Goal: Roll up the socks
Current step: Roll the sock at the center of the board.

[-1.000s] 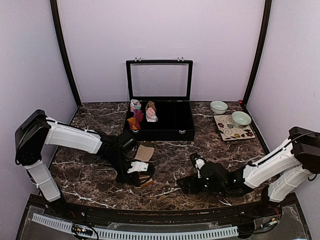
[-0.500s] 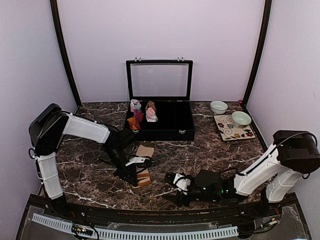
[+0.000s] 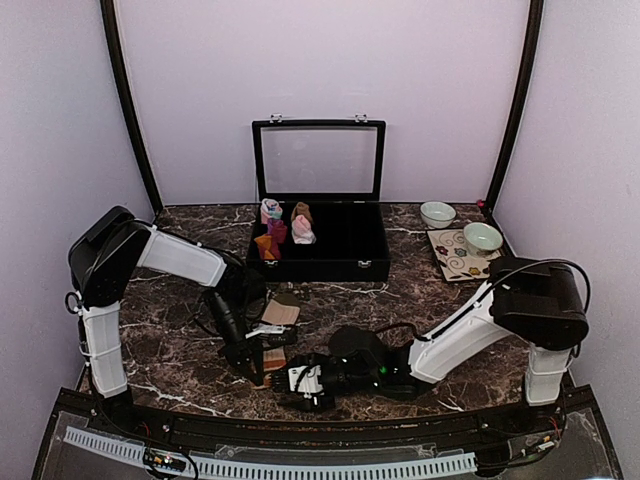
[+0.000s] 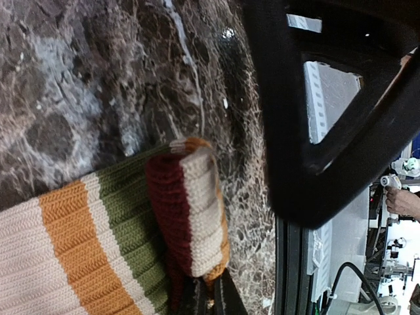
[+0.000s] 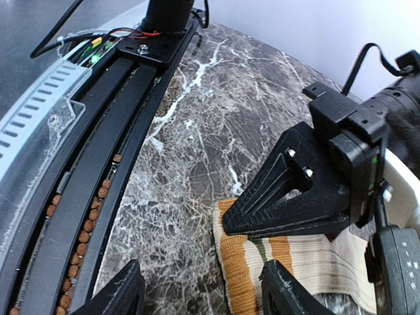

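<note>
My left fingers clamp the striped sock by its folded cuff; right fingers gape empty beside it.

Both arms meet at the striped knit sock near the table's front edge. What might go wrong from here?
1. The open right end effector sits very close to the shut left end effector; they may collide.
2. The left one pinches only the folded end of the red-brown, cream and orange striped knit sock; a nudge may undo the fold.
</note>
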### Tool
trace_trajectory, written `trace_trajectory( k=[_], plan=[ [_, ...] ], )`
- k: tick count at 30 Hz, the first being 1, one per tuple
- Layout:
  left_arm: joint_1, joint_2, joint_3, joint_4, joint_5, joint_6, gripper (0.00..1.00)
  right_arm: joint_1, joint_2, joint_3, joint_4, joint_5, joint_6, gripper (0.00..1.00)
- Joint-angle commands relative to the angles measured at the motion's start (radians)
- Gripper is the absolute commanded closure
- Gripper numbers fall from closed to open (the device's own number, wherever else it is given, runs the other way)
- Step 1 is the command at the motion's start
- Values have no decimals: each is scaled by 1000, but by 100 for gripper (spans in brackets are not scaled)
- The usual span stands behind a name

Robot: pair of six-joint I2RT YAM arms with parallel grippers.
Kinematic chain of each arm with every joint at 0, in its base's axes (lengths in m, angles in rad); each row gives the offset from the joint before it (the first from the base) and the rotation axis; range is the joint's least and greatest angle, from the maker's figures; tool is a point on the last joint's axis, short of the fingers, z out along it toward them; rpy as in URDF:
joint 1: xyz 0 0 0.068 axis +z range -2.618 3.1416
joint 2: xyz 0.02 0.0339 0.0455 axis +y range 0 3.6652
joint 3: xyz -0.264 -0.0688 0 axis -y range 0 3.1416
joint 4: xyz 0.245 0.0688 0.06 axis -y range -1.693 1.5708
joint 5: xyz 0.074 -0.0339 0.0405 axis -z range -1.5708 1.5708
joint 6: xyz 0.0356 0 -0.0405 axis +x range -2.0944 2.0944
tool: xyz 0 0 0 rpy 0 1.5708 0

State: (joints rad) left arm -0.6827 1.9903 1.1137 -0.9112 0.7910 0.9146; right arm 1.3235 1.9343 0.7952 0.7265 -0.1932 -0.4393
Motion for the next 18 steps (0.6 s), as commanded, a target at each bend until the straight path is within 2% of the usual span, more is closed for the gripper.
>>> trace_trajectory(
  k=[1, 6, 18],
  plan=[
    [-5, 56, -42, -18, -249, 12, 100, -30, 55, 74, -47, -96, -77, 41],
    [-5, 52, -40, -2, -254, -3, 100, -45, 96, 131, -104, -134, -87, 46],
    [-5, 39, -46, 18, -283, -18, 100, -47, 145, 186, -197, -113, -117, 66]
  ],
)
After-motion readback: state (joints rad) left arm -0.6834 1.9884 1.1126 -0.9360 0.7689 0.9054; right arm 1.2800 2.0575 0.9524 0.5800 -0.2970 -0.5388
